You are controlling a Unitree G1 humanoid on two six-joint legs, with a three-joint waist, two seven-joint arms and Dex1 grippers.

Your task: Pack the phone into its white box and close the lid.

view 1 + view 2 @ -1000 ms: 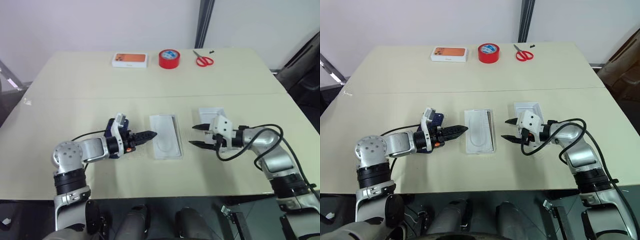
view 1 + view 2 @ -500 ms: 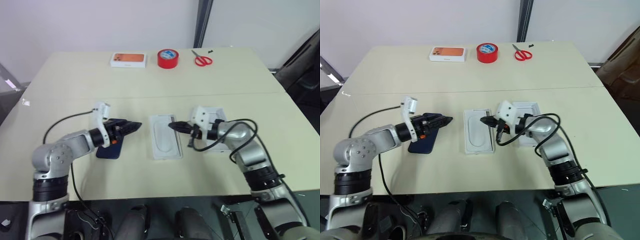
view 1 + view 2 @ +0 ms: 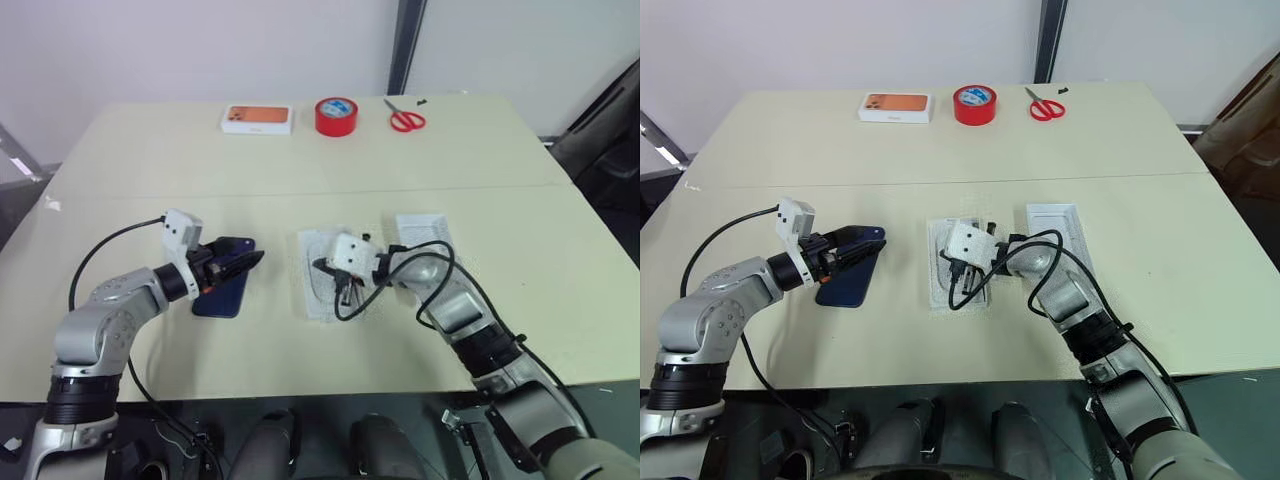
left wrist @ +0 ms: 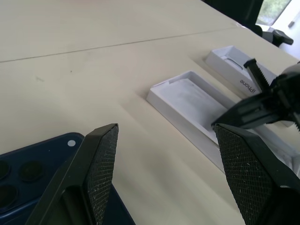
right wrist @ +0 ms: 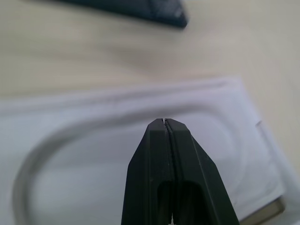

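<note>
The dark navy phone (image 3: pixel 221 294) lies flat on the table, camera bump away from me (image 4: pixel 18 171). My left gripper (image 3: pixel 243 263) hovers open over its far end, nothing between the fingers. The white box (image 3: pixel 309 285) sits mid-table with a thin white insert with an oval recess (image 5: pixel 75 154) lying in it. My right gripper (image 5: pixel 164 121) is shut, empty, its tip right above that insert (image 3: pixel 321 266); I cannot tell whether it touches. The lid (image 3: pixel 426 233) lies open side up just right of the box.
Along the far edge sit a white box with an orange picture (image 3: pixel 258 119), a red tape roll (image 3: pixel 337 116) and red-handled scissors (image 3: pixel 405 120). Black cables loop off both wrists, the right one (image 3: pixel 350 300) trailing over the box.
My right gripper swung left from beside the lid to over the insert and shut. My left gripper drew back left from the box and rolled, uncovering the phone.
</note>
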